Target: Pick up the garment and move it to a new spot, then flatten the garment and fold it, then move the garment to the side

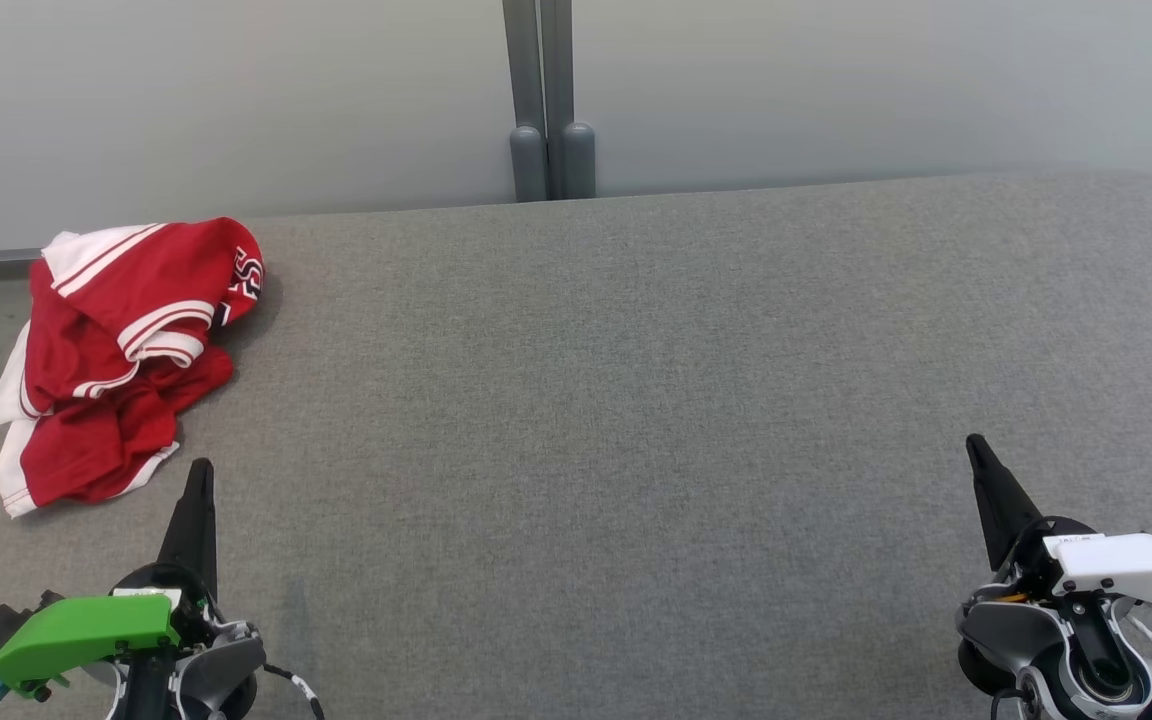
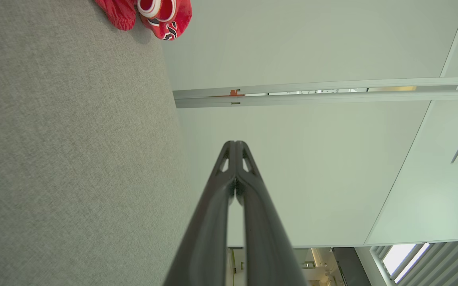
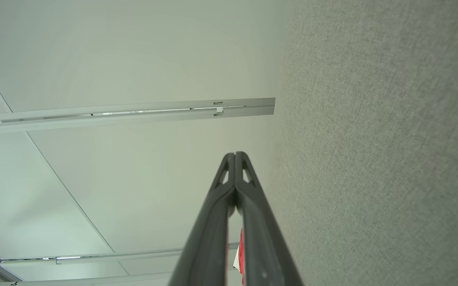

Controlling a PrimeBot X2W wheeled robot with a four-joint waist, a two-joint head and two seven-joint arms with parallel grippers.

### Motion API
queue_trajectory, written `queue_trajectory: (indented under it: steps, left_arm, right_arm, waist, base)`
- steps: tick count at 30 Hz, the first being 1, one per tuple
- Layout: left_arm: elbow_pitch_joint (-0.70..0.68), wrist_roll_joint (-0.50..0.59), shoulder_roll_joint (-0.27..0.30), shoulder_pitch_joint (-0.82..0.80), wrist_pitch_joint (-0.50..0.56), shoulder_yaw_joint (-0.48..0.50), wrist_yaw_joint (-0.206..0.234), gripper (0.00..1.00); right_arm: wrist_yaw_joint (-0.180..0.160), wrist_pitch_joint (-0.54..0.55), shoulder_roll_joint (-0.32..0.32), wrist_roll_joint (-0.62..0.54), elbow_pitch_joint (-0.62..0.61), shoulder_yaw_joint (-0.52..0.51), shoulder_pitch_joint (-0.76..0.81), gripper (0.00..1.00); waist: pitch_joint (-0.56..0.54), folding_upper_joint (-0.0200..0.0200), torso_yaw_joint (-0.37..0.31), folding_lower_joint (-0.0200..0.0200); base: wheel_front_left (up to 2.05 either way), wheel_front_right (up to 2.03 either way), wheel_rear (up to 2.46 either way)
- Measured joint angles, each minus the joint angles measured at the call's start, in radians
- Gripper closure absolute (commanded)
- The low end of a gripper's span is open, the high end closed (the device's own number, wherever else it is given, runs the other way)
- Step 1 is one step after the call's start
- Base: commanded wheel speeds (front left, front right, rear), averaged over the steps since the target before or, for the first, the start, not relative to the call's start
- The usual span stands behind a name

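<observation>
Here the garment (image 1: 121, 360), red with white stripes and some dark lettering, lies crumpled in a heap at the left of the head view, on the far left corner of the grey fabric-covered table (image 1: 636, 400). Its white-edged hem reaches the table's left edge. In the left wrist view a bit of the same red cloth shows at the top left of the frame, lying on the grey surface.

The left gripper (image 1: 201, 470) sits at the lower left of the head view, just below the heap and apart from it, its two dark fingers pressed together into one point with nothing between them. A green cover (image 1: 76, 630) sits on its wrist. The right gripper (image 1: 976, 445) is at the lower right, well apart from the garment, its fingers likewise closed tip to tip and empty, with a white cover (image 1: 1126, 560) on its wrist.

Beyond the table's far edge stands a pale wall (image 1: 236, 100), split by a grey post (image 1: 546, 100) at the top middle of the frame.
</observation>
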Motion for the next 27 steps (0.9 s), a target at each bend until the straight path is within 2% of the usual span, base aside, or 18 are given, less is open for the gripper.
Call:
queue_trajectory:
  steps: [27]
  left_arm:
    - [0.000,0.000,0.000,0.000,0.000,0.000,0.000,1.00]
  right_arm:
    - [0.000,0.000,0.000,0.000,0.000,0.000,0.000,1.00]
  waist:
    - [0.000,0.0000,0.000,0.0000]
  base:
    - [0.00,0.00,0.00]
